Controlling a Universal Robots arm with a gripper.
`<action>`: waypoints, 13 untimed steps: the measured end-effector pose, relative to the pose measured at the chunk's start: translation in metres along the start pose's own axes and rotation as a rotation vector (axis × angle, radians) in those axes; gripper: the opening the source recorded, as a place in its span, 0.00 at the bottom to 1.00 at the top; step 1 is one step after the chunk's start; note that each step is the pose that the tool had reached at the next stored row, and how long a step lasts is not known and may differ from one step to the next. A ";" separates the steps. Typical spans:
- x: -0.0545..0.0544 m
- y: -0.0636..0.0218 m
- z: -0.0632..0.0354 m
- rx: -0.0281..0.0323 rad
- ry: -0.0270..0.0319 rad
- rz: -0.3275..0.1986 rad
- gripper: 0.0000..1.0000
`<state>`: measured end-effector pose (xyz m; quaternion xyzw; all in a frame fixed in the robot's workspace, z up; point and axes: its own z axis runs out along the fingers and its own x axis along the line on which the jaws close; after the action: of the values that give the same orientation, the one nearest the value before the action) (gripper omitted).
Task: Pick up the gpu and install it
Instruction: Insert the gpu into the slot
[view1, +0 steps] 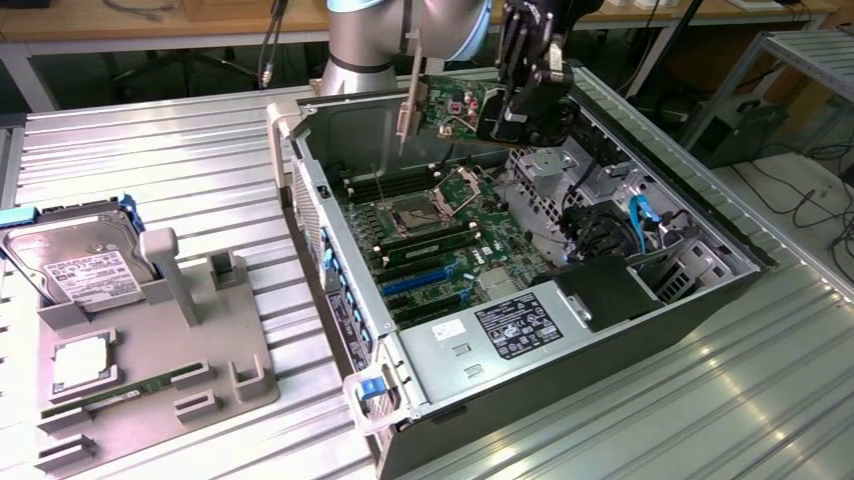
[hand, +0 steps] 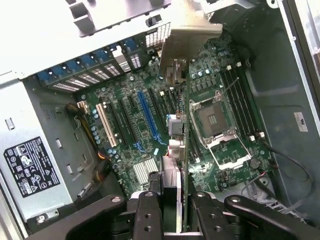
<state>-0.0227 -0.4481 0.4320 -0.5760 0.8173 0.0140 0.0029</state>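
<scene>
The gpu (view1: 454, 108) is a green card with a silver bracket (view1: 412, 100) at one end. It hangs edge-down above the open computer case (view1: 334, 190), over the motherboard's (view1: 427, 240) far end. My gripper (view1: 514, 118) is shut on the card's end away from the bracket. In the wrist view the gpu (hand: 183, 145) is seen edge-on between my black fingers (hand: 150, 212), bracket (hand: 186, 42) farthest away. It is held clear above the board, between the blue expansion slot (hand: 148, 117) and the empty CPU socket (hand: 216, 122).
A grey fixture (view1: 200, 370) at the exterior view's left holds a hard drive (view1: 80, 268), a memory stick (view1: 114, 395) and a small silver chip (view1: 80, 362). Inside the case sit a power supply (view1: 527, 325) and cables (view1: 641, 225). The case walls rise around the board.
</scene>
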 end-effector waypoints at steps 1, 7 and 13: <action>0.000 0.0000 0.0000 -0.0002 0.0002 -0.011 0.28; 0.000 0.0000 0.0002 -0.0026 0.0023 -0.121 0.28; 0.000 0.0000 0.0013 -0.0035 0.0034 -0.177 0.28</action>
<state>-0.0227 -0.4480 0.4307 -0.6460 0.7632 0.0142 0.0017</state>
